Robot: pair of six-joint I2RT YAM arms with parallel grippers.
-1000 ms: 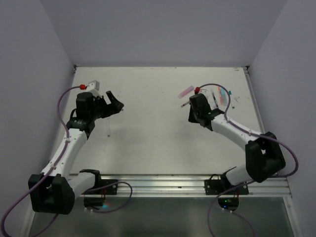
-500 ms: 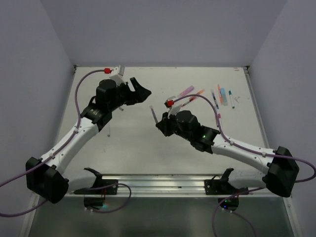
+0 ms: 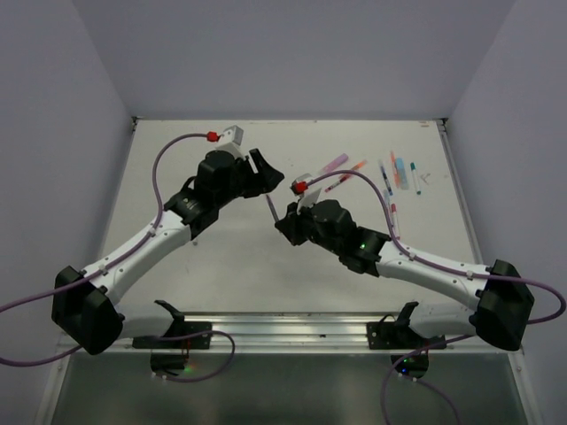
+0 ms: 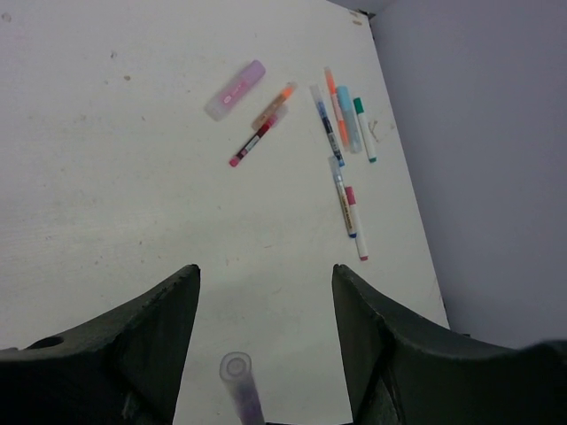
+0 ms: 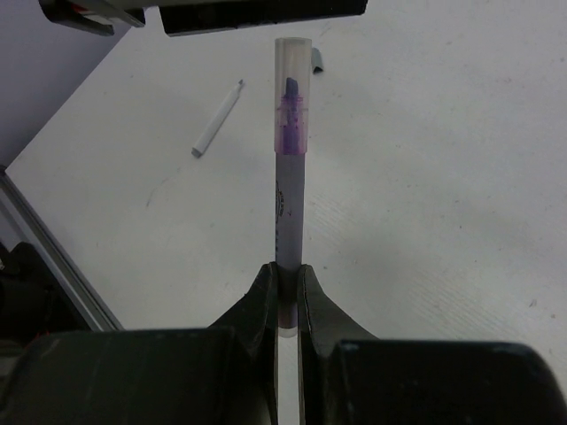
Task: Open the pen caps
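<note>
Holding a purple pen (image 5: 288,212) by the lower part of its barrel, the right fingers (image 5: 268,288) are clamping tight and pointing its cap (image 5: 291,88) up and out toward the other arm. The cap is clear plastic with the purple tip showing through, and it is sitting fully on.

Since a second ago both arms are moving in. The right one is coming off the far-right corner of the worktop (image 3: 239,257), where the other pens (image 4: 341,133) are lying, and bringing this pen to the middle. The left one is swinging over from the left edge to meet it.

The left fingers (image 3: 268,174) are now straddling the cap end: in the left wrist view the cap is sitting low between them, clear of both. They are standing partly open, narrower than a second ago, gripping nothing yet.

So the pull-off is being set up, not done. Next is probably closing on the cap only and pulling along the barrel. The cap is smooth, so a shallow pinch is risking a slip.
</note>
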